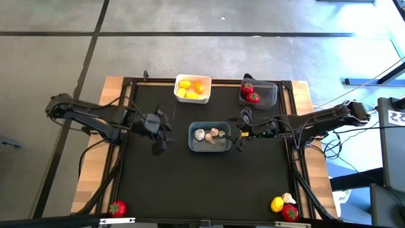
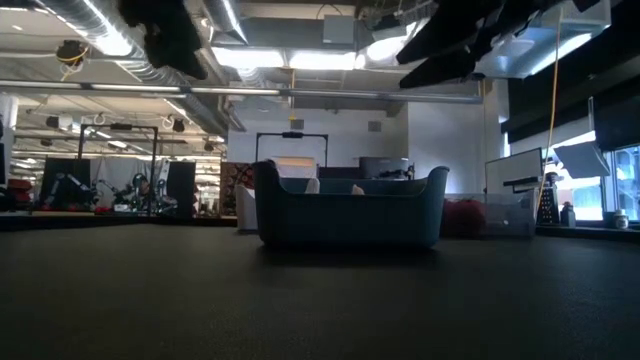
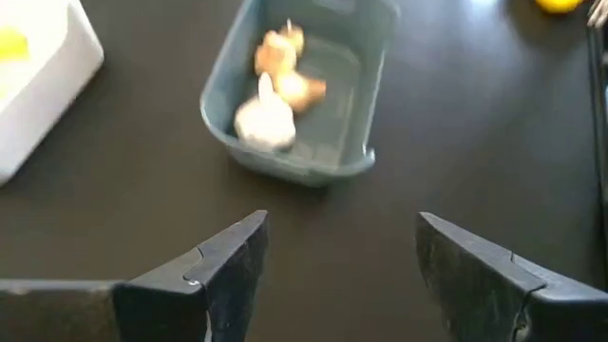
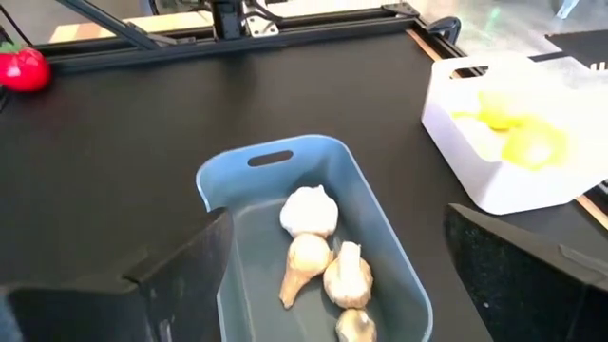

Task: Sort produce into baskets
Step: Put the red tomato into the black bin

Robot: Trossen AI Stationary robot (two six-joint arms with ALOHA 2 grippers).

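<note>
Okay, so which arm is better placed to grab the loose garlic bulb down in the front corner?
Probably the right. The garlic bulb lies with a yellow piece and a red piece at the right front corner, on the right gripper's side. Both grippers are open and empty; the left gripper would have to cross the table.

Both dark arms reach in from the sides toward the middle of the worktop (image 1: 209, 190), elbows bent, each held above the surface. The left tool (image 1: 159, 134) hangs with its fingers (image 3: 233, 261) parted and nothing between them. The right tool (image 1: 242, 134) faces it, fingers (image 4: 195, 256) spread wide, also empty
</note>
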